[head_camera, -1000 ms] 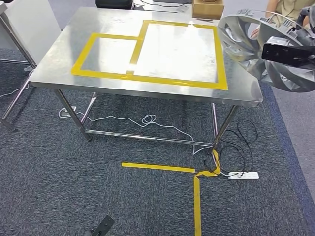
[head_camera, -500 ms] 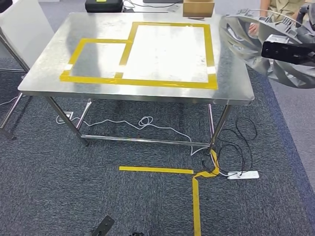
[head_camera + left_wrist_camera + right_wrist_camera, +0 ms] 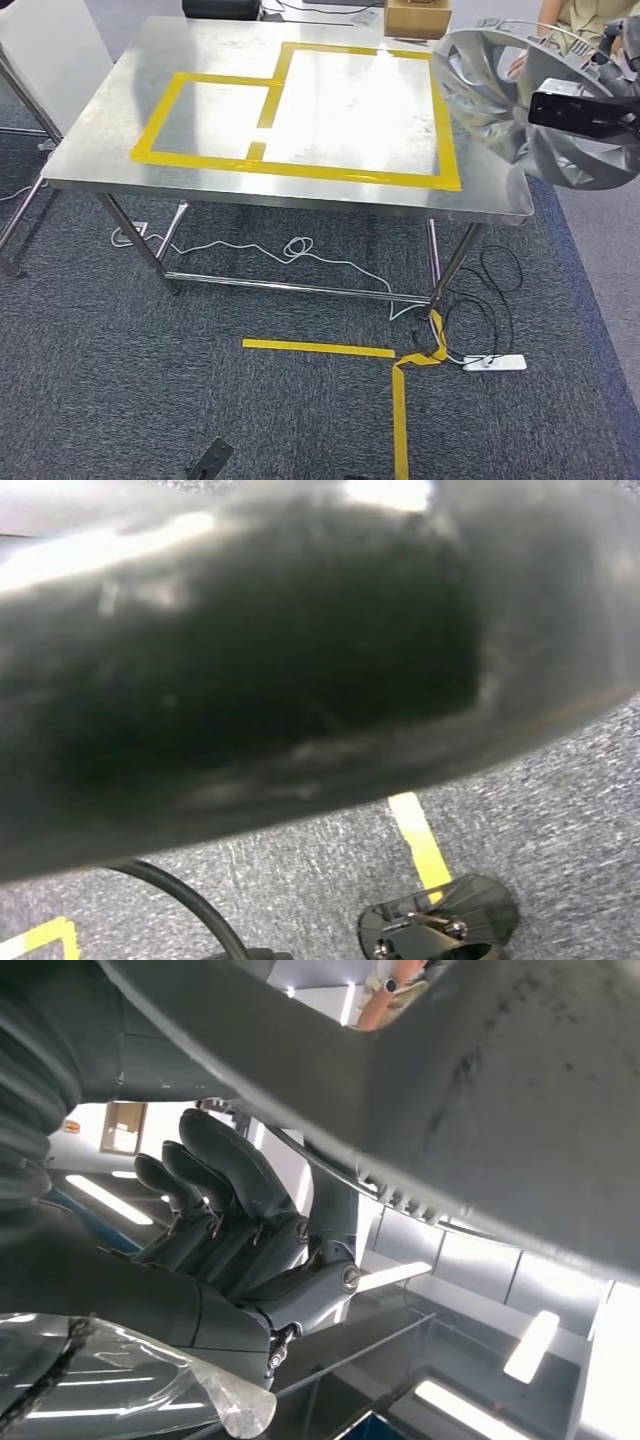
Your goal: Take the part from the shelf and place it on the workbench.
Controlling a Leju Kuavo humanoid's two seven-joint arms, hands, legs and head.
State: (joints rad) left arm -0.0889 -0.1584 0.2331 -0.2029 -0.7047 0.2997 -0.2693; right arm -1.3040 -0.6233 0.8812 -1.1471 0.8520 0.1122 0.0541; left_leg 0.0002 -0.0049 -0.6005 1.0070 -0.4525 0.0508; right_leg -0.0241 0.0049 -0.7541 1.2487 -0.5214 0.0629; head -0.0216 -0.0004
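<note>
The part (image 3: 490,90) is a large silver disc with curved vanes. It hangs in the air at the right of the head view, its near rim over the right edge of the steel workbench (image 3: 113,140). My right hand (image 3: 620,50) holds it at its far rim, behind a black box on my wrist. In the right wrist view the dark fingers (image 3: 226,1210) stand in open air beyond the grey rim of the part (image 3: 490,1090). Two adjoining rectangles of yellow tape (image 3: 445,150) are marked on the workbench top, a small one left and a large one right.
A cardboard box (image 3: 416,15) and a black case (image 3: 223,8) sit at the workbench's far edge. A person (image 3: 581,15) is behind the part. Cables and a power strip (image 3: 494,362) lie on the carpet by the right table leg, beside yellow floor tape (image 3: 321,348). A second table (image 3: 53,50) stands at the left.
The camera has swayed, so the whole scene shifts slightly. The part stays in my right hand and now reaches a little further over the workbench's right edge.
</note>
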